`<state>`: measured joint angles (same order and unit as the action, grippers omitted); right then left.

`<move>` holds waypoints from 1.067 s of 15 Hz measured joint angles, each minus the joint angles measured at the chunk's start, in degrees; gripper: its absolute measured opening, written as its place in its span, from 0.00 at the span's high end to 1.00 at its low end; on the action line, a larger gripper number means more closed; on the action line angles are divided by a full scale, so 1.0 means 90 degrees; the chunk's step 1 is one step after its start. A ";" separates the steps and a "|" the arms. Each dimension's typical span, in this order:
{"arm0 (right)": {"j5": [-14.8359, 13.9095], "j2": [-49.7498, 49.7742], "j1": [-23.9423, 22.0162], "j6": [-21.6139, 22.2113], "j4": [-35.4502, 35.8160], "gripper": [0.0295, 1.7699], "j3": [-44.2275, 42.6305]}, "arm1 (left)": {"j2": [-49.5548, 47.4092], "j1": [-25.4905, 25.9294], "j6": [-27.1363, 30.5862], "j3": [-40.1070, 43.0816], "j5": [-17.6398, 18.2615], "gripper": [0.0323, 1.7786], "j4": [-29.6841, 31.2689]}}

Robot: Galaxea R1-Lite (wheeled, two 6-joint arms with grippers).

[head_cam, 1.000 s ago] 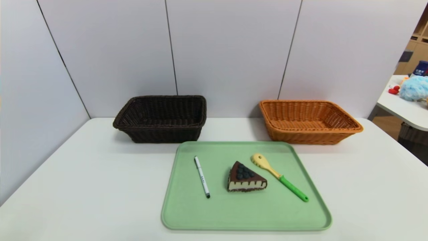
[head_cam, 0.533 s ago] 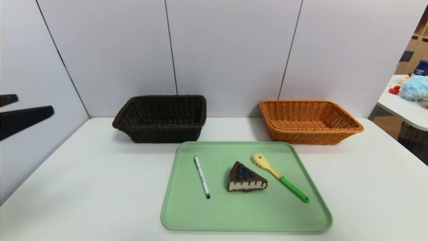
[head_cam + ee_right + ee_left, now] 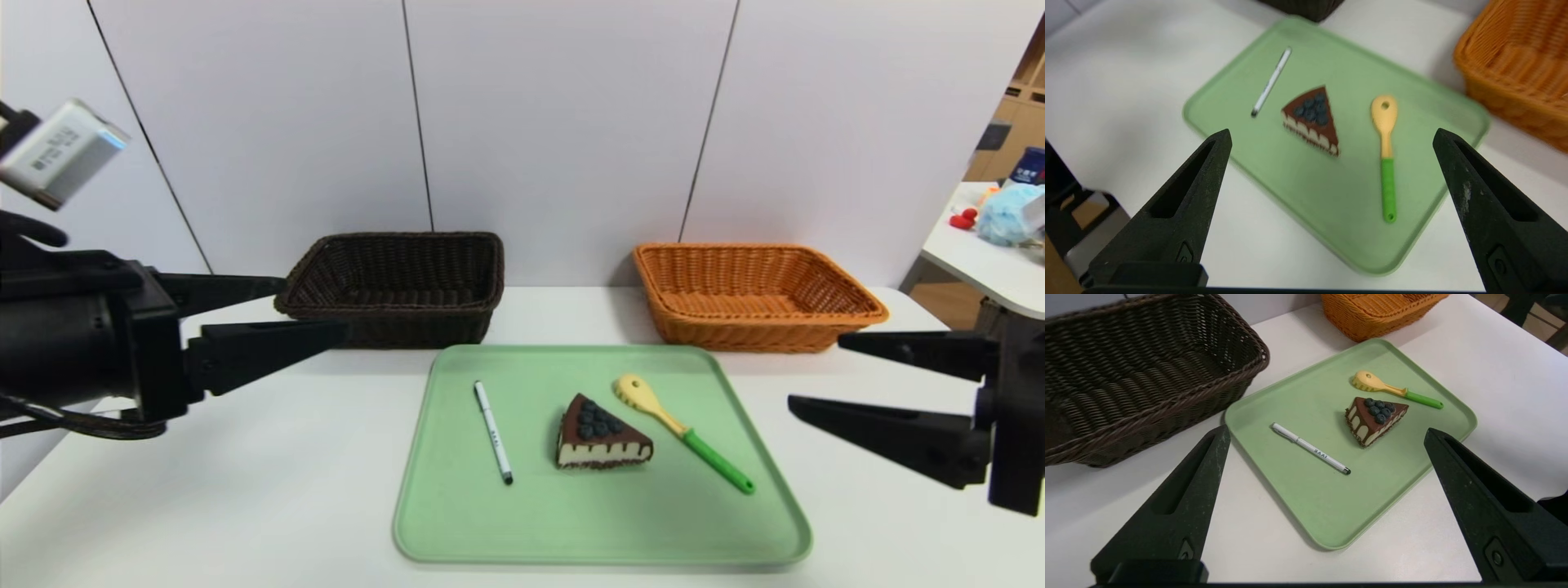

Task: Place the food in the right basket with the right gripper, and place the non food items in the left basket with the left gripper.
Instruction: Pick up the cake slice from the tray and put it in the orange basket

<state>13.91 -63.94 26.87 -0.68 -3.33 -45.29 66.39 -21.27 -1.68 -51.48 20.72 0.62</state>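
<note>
Head view. White table [image 3: 204,490], pale panelled wall behind. Mint-green tray [image 3: 604,531] at centre front. On it, left to right: white pen [image 3: 493,431] with black tip toward the near edge; wedge of chocolate cake [image 3: 600,435], berries on top, point facing right; slotted spoon [image 3: 679,430], yellow head, green handle. The three lie apart, none touching. Dark brown wicker basket [image 3: 396,290] behind the tray's left corner; orange wicker basket [image 3: 755,296] behind its right corner. Both show nothing inside. Left gripper [image 3: 310,309] enters from the left, above the table and in front of the dark basket, fingers spread, holding nothing. Right gripper [image 3: 816,371] enters from the right, above the table beside the tray's right edge, fingers likewise spread, nothing between them.

Left wrist view. Two black fingers [image 3: 1180,506] wide apart; between them the tray [image 3: 1331,522] with pen [image 3: 1310,448], cake [image 3: 1375,418] and spoon [image 3: 1396,389]. Dark basket [image 3: 1147,375] just beside the tray's corner; orange basket [image 3: 1372,314] beyond.

Right wrist view. Fingers [image 3: 1175,216] wide apart over the tray's [image 3: 1274,179] near edge. Pen [image 3: 1271,81], cake [image 3: 1312,118], spoon [image 3: 1386,151] in a row; orange basket [image 3: 1515,73] to one side.
</note>
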 joint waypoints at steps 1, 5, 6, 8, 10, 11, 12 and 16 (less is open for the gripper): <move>-0.0003 -0.0167 0.0104 -0.0041 0.0043 0.04 0.0167 | 0.0228 -0.0119 0.0001 0.0115 -0.0012 0.05 0.0225; -0.0005 -0.1153 0.0238 -0.0123 0.0955 0.04 0.0485 | 0.1199 -0.0251 -0.0156 0.0717 -0.0462 0.05 0.1444; -0.0008 -0.1415 0.0233 -0.0148 0.1242 0.04 0.0531 | 0.1367 -0.0252 -0.0222 0.0765 -0.0665 0.05 0.1617; -0.0005 -0.1982 0.0252 -0.0276 0.2117 0.04 0.0784 | 0.1642 -0.0255 -0.0256 0.0802 -0.1096 0.05 0.1694; 0.0009 -0.2395 0.0325 -0.0410 0.2988 0.04 0.1268 | 0.1772 -0.0257 -0.0253 0.0796 -0.1333 0.05 0.1692; 0.0016 -0.2536 0.0391 -0.0439 0.3260 0.04 0.1459 | 0.1801 -0.0260 -0.0244 0.0811 -0.1528 0.05 0.1692; 0.0016 -0.2659 0.0490 -0.0459 0.3474 0.04 0.1581 | 0.1820 -0.0263 -0.0241 0.0830 -0.1669 0.05 0.1688; -0.0008 -0.2943 0.0898 -0.0607 0.3686 0.04 0.1860 | 0.1811 -0.0267 -0.0251 0.0830 -0.1705 0.05 0.1688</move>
<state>13.84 -90.43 34.95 -6.14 29.84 -28.55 82.69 -23.67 -3.94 -44.01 5.38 15.81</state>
